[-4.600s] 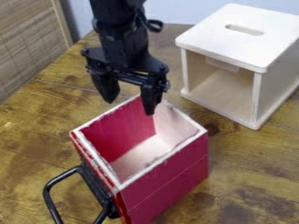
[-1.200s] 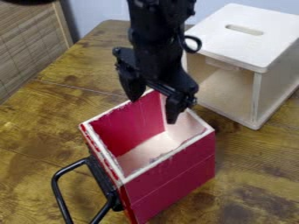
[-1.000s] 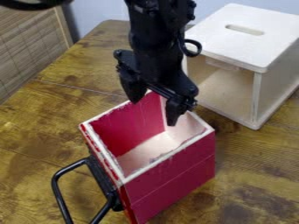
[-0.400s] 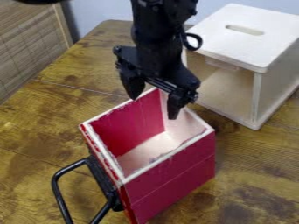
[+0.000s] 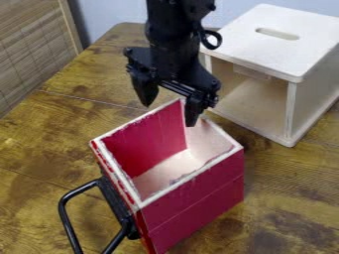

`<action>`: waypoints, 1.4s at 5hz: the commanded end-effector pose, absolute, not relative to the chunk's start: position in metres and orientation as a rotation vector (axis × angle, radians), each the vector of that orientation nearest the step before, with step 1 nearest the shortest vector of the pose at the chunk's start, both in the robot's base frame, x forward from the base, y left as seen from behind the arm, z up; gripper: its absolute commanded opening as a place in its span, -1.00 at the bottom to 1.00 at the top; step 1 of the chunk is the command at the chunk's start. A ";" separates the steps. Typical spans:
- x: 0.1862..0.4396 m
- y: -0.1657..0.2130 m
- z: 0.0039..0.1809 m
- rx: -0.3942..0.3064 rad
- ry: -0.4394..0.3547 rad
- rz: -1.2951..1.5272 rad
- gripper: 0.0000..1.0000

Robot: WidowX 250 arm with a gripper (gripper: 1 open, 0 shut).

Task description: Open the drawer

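The drawer (image 5: 179,193) is a red square box with one red and one pale inner wall in view and a whitish rim, standing on the wooden table with its open side up. Its black loop handle (image 5: 82,220) sticks out at the lower left. My black gripper (image 5: 169,101) hangs just above the drawer's far rim. Its two fingers are spread apart and hold nothing.
A larger pale wooden box (image 5: 276,69) with a slot on top and an open front stands at the back right, close beside my gripper. A slatted panel (image 5: 30,45) lies along the left edge. The wooden table (image 5: 54,139) shows at the left.
My gripper has risen a little and shifted left off the drawer's far rim. The drawer has stayed where it was over the last second; earlier it sat slightly further left.
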State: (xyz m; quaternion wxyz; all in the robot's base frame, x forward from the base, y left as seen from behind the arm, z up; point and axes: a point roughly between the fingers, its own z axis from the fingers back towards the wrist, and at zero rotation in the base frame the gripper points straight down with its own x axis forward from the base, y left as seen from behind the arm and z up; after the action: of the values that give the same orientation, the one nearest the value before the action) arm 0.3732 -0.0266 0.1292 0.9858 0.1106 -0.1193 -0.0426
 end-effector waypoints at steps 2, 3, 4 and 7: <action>0.379 -0.031 0.160 0.217 -0.318 -0.091 1.00; 0.373 -0.038 0.167 0.218 -0.321 -0.090 1.00; 0.369 -0.045 0.169 0.216 -0.330 -0.096 1.00; 0.372 -0.033 0.146 0.241 -0.341 0.043 1.00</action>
State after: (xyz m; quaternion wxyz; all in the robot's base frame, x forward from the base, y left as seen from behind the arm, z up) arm 0.3650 -0.0316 0.1235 0.9833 0.1202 -0.1350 0.0226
